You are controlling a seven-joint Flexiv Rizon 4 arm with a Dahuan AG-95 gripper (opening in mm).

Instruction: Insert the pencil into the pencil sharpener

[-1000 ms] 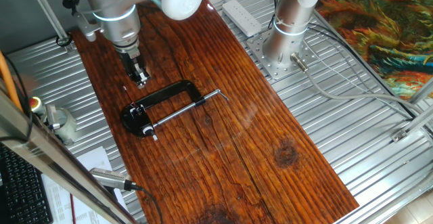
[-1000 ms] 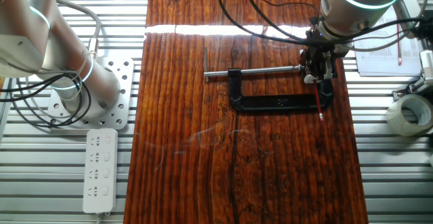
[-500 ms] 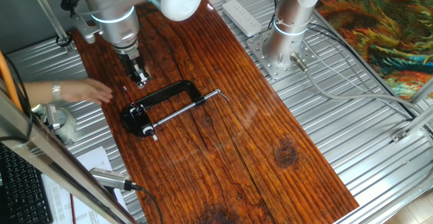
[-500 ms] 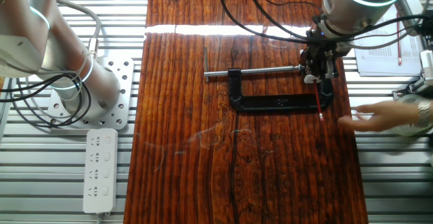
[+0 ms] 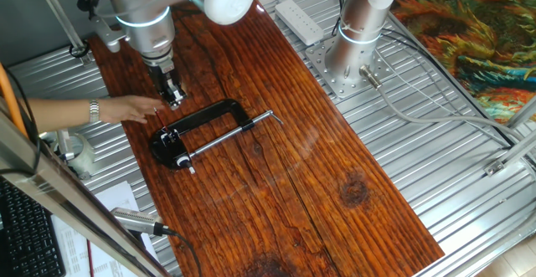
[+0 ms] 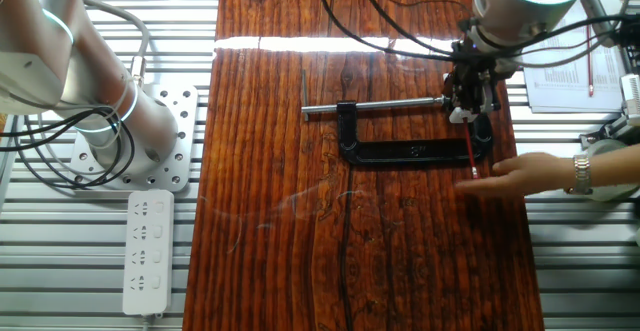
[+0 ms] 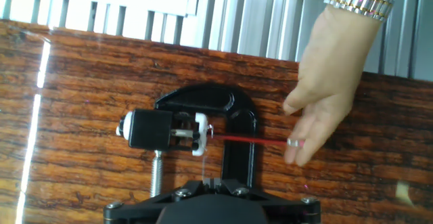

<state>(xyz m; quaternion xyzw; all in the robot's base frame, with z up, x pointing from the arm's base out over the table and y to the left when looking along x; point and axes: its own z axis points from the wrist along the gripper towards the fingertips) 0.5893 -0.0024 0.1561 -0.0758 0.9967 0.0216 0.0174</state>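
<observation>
Tool (image 6: 470, 99) hovered above the bench (image 6: 290, 231); its jaws were closed. At 3 o'clock, a hand (image 7: 325, 88) touched the pencil (image 7: 247, 139) across the C-clamp (image 7: 237, 139).

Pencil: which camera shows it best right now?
Hand view: the red pencil lies full length from the sharpener to a person's hand. The other fixed view shows a short red line; in one fixed view it's barely discernible.
</observation>
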